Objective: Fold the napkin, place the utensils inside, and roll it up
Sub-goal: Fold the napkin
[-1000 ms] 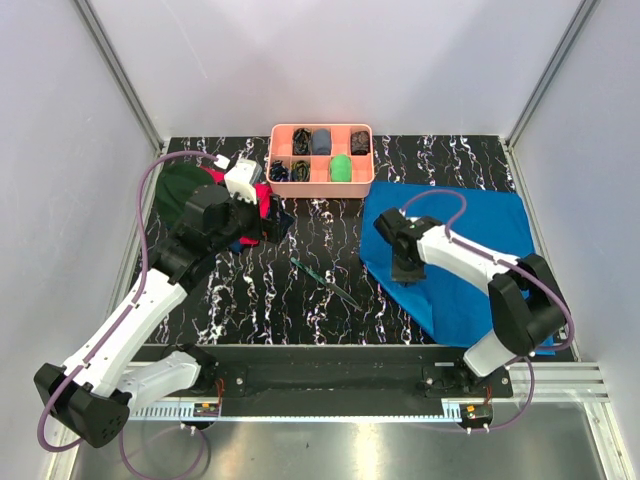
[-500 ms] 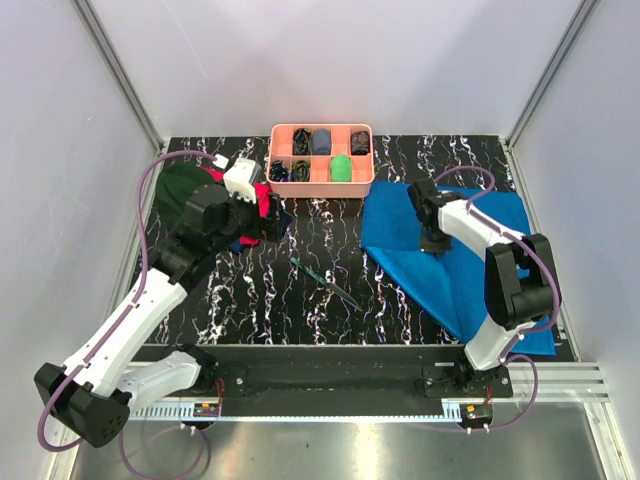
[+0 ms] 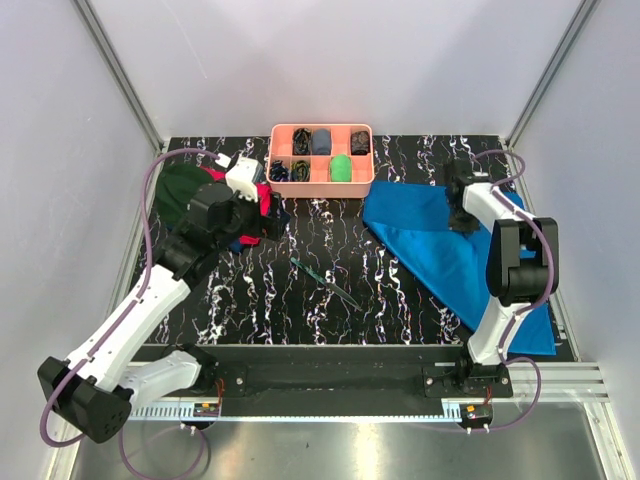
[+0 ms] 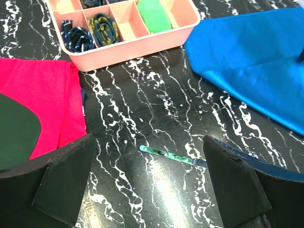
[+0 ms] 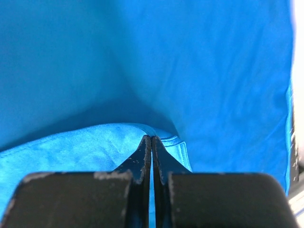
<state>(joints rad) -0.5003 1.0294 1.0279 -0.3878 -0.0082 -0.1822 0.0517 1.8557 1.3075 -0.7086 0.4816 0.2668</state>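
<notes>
One fold looks half made: the napkin (image 3: 440,255) lies on the table's (image 3: 250,300) right side, its hem pinched in the closed right gripper (image 5: 151,138). The left gripper (image 3: 258,215) hangs wide, empty. The utensils (image 3: 326,283) lie mid-table, unwrapped.

The napkin (image 3: 430,240) is plain bright blue, and the table (image 3: 280,300) is black with white marble-like veins. The utensils (image 4: 171,156) are dark teal-green, the tray (image 3: 320,188) salmon pink, the cloth (image 4: 42,99) red, the cap (image 4: 14,128) dark green.
</notes>
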